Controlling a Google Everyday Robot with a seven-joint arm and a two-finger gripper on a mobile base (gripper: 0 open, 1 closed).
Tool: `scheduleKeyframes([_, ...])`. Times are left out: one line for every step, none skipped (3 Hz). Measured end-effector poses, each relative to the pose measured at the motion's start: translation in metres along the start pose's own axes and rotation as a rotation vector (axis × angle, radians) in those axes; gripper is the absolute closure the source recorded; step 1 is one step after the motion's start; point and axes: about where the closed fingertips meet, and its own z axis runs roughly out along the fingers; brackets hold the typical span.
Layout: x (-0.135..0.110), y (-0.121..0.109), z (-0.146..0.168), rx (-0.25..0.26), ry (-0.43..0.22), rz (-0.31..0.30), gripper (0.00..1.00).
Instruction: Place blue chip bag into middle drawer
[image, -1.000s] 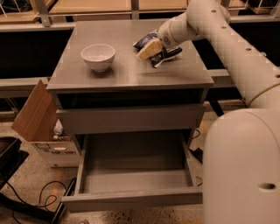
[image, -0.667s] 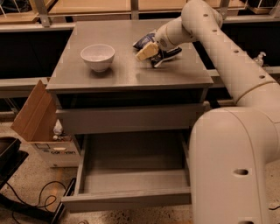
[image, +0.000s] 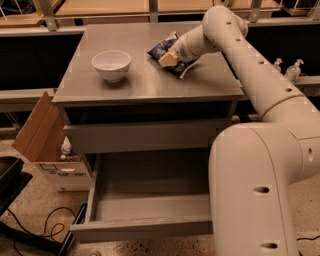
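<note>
Leftward across the frame has come the robot's bulky white lower arm section (image: 255, 190), now covering the right side of the middle drawer (image: 150, 200); the gripper (image: 168, 58) sits at almost the same spot as a second ago. It is on the blue chip bag (image: 162, 47) toward the back right of the grey cabinet top (image: 150, 87), well back from the front edge. Whether it has closed on the bag cannot be told. The bag lies crumpled on the top, part of it showing on the near side of the gripper. White and light-blue markings show on it, but no brand can be read.

A white bowl (image: 111, 64) stands to the left, well apart from the bag, with a stretch of grey top between them. Below, a closed drawer front (image: 145, 136) sits flush, and the middle drawer stands pulled out toward the camera, its flat floor and low side walls in view. Beside the cabinet's left edge leans an open cardboard box (image: 37, 130); the lettering on the white carton (image: 65, 175) under it is too small to read.
</note>
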Motion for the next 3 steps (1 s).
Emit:
scheduleKeyframes([0.0008, 0.002, 0.0037, -0.005, 0.002, 0.0, 0.88])
scheduleKeyframes([-0.0011, 0.0016, 0.0022, -0.005, 0.002, 0.0, 1.0])
scheduleKeyframes([-0.003, 0.0011, 0.0007, -0.005, 0.002, 0.0, 1.0])
